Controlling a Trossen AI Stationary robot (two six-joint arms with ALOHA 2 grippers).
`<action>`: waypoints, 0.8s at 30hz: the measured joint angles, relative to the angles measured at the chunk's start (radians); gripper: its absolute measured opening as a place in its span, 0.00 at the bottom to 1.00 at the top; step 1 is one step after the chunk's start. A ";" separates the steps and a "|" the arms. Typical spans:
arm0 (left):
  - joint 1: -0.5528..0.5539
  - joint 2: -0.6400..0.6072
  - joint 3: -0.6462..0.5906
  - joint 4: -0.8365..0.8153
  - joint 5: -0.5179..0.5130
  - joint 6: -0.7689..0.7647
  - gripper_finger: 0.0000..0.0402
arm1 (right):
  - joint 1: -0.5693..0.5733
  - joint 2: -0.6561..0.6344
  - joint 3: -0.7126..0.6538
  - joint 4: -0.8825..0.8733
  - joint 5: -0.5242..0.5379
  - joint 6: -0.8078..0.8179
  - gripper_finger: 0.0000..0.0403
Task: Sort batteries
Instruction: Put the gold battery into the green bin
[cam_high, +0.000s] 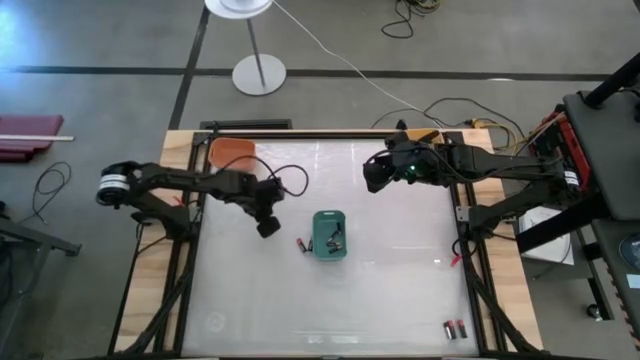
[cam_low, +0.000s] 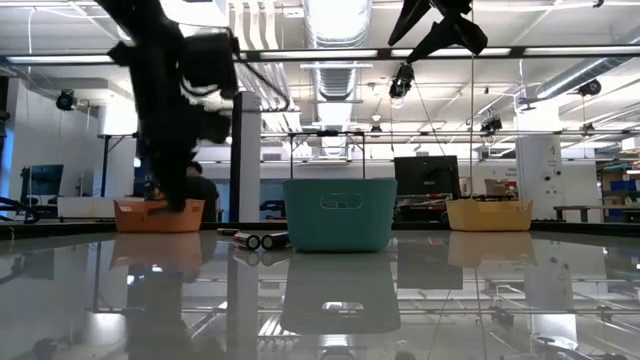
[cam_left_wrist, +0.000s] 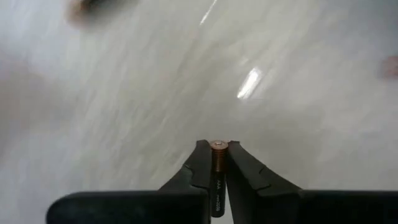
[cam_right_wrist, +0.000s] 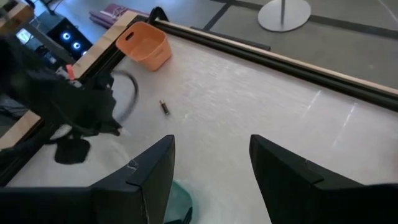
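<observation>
Only one possible marking: small pale lettering runs along the dark body of the battery (cam_left_wrist: 216, 180) clamped between the fingers of the left end effector (cam_left_wrist: 217, 149) in the left wrist view. It is too small to read for certain; it may be a size mark. No brand can be made out. The loose batteries (cam_high: 456, 328) near the bench corner in the high view show no legible print. Teal bin (cam_low: 339, 213), orange bin (cam_right_wrist: 144, 45), yellow bin (cam_low: 488, 214): no labels visible. Background monitors in the low view show nothing readable.
</observation>
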 joint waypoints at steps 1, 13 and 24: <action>-0.001 -0.016 0.016 -0.003 0.007 0.023 0.01 | 0.000 0.000 0.000 0.000 -0.002 -0.001 0.50; -0.038 0.000 0.291 0.150 0.114 0.199 0.00 | 0.000 0.008 0.000 0.001 -0.003 -0.007 0.50; -0.123 0.302 0.558 0.146 0.126 0.220 0.01 | 0.017 0.006 0.006 -0.001 -0.003 -0.010 0.50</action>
